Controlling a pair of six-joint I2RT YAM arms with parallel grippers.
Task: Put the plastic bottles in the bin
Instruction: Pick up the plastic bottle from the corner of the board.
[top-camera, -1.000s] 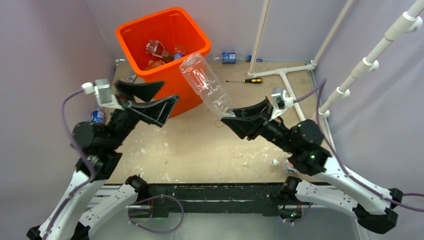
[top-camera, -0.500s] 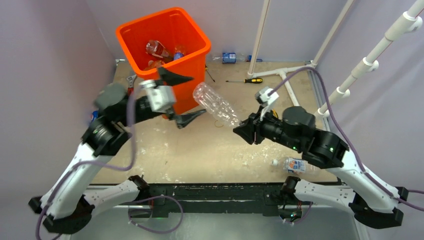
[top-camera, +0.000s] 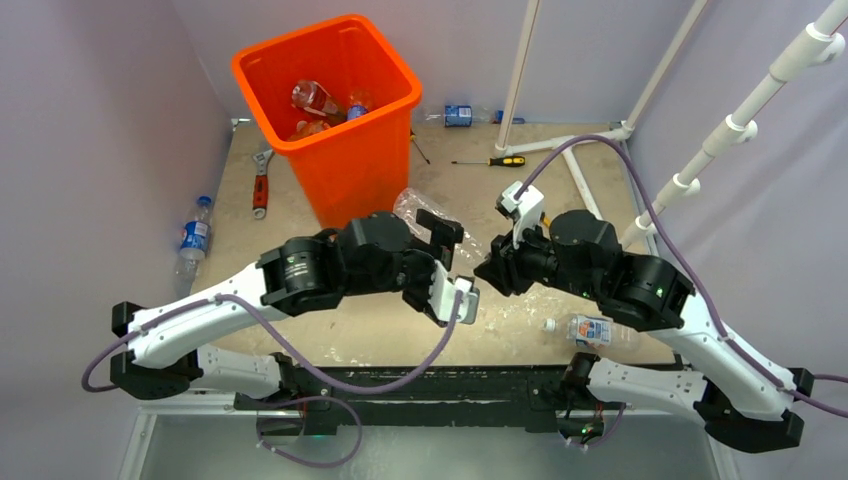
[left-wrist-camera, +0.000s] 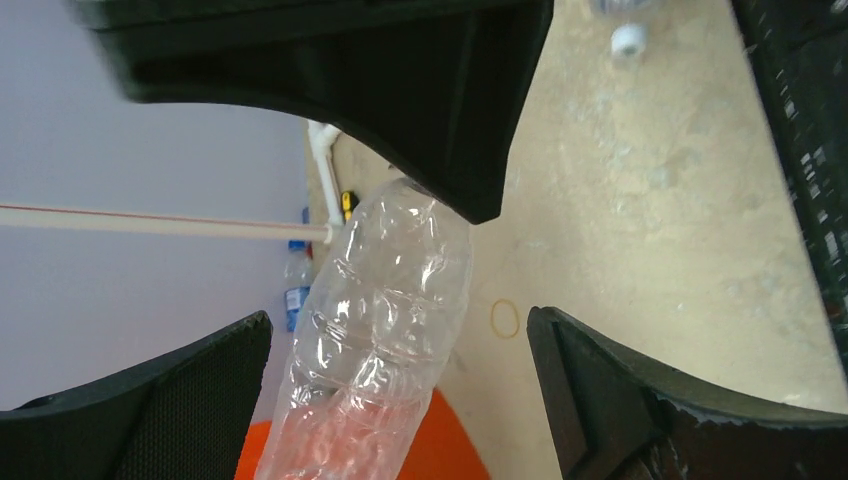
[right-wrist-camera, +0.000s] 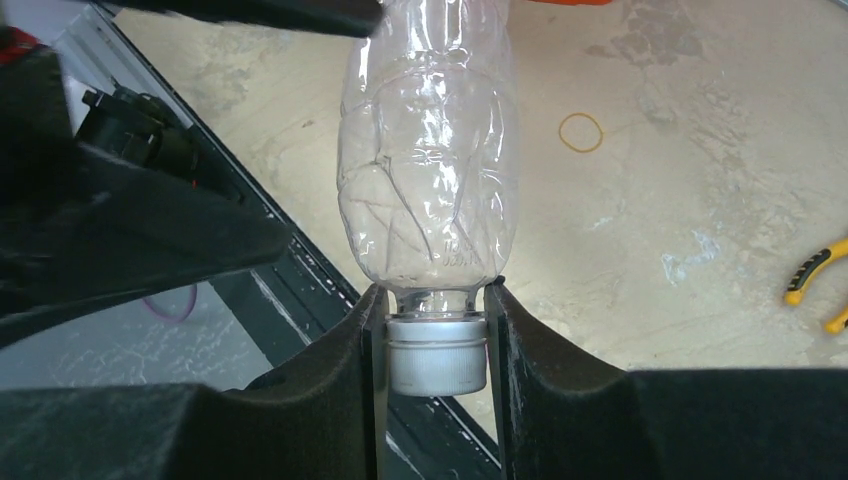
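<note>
1. Pale purple walls on every side, with a scuffed beige table (top-camera: 230, 230) and a big orange bin (top-camera: 350, 180) standing at the back left.
2. Down in the bin there's a small pile of bottles (top-camera: 315, 98).
3. The right gripper (right-wrist-camera: 435, 300) is clamped on the neck of a clear bottle (right-wrist-camera: 430, 170) with no label, right above its white cap (right-wrist-camera: 437, 360). That bottle is up off the table in the middle, just right of the bin's front wall, so it's outside the bin.
4. The left gripper (left-wrist-camera: 400, 320) is spread wide with one finger on each side of the bottle's body. A gap shows on both sides, so it isn't gripping anything.
5. Three more are loose on the table: a blue-label bottle (top-camera: 195, 235) by the left wall, a front bottle (top-camera: 595, 328) under the right arm, and a back bottle (top-camera: 458, 115) by the far wall.
6. Other stuff lying around: a red-handled wrench (top-camera: 260, 180) left of the bin, a screwdriver (top-camera: 500, 160) off to the bin's right, a rubber band (right-wrist-camera: 581, 131), yellow-handled pliers (right-wrist-camera: 815, 285) and white pipes (top-camera: 570, 145).
</note>
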